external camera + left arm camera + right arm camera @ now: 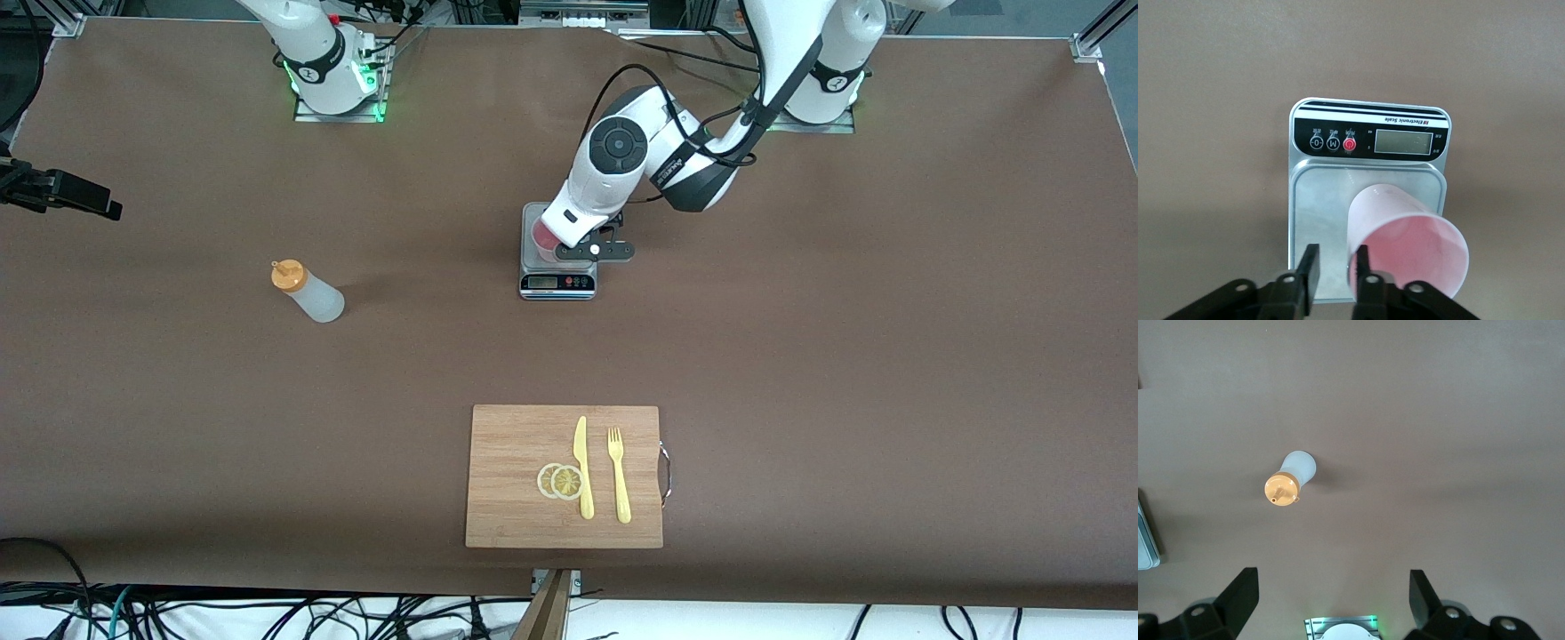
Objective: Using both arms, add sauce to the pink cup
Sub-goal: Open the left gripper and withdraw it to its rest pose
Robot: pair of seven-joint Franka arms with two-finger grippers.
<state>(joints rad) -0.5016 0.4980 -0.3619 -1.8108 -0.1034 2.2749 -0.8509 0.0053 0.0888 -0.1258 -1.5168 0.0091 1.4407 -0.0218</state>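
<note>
Nearest the front camera, the cutting board is carrying a knife, a fork and two lemon slices. All of that is lying well apart from my work, so I am not expecting trouble there. Farther in, the sauce bottle is standing on the bare table toward my right arm's end, well apart from the scale. My right gripper is hanging high over it with its fingers spread wide, holding nothing. The risk I am weighing is that a descent off the bottle's centre is going to knock over this tall, narrow thing, or that a hard squeeze on the soft body is going to push sauce out of the nozzle before it is over the cup. Farther still, the pink cup is sitting on the scale's plate, and my left gripper is hovering low at its rim. Its fingers are parted around the cup's wall, one outside and one seemingly inside, and they are not pinching. That is what is worrying me most: if I am lifting away at a slant, the inner finger is likely to catch the rim and tip the light cup or drag it off the plate. The bottle would then be pouring onto the scale instead.
</note>
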